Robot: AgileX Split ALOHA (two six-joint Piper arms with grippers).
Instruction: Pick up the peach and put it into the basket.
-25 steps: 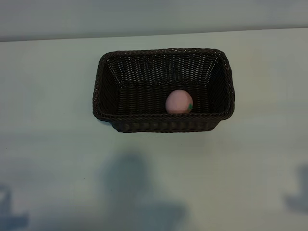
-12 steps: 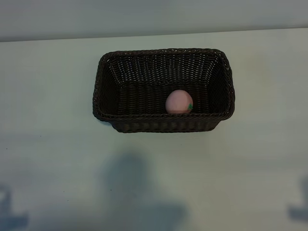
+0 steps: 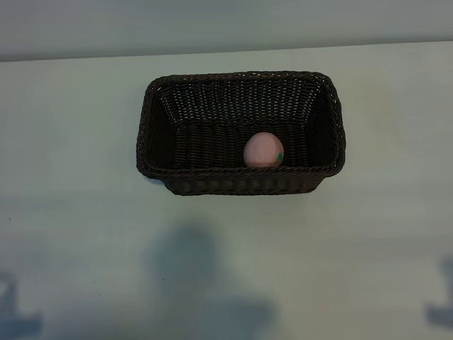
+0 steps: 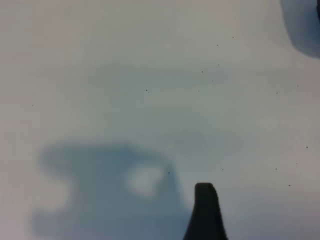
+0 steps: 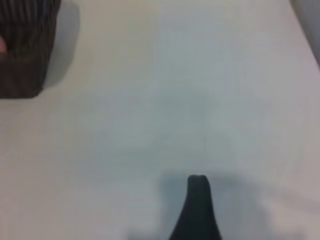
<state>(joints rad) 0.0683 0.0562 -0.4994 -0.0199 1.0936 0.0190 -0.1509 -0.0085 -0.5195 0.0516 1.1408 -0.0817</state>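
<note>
The peach (image 3: 263, 150), small, pink and with a green mark, lies inside the dark brown wicker basket (image 3: 241, 183), against its near wall and right of centre. Neither arm appears in the exterior view; only their shadows fall at the table's near corners. In the left wrist view my left gripper (image 4: 161, 215) hangs over bare table, open, showing one dark fingertip (image 4: 205, 205) and holding nothing. My right gripper (image 5: 161, 215) is also open and empty, with one fingertip (image 5: 198, 200) over bare table. A corner of the basket (image 5: 25, 60) shows well away from it.
The pale table (image 3: 85, 234) stretches around the basket on all sides. A wall runs behind the table's far edge (image 3: 226, 49). A soft shadow (image 3: 198, 283) lies on the table in front of the basket.
The arm shadow at the table's near right corner has slid slightly toward the near edge. The peach and basket have not moved.
</note>
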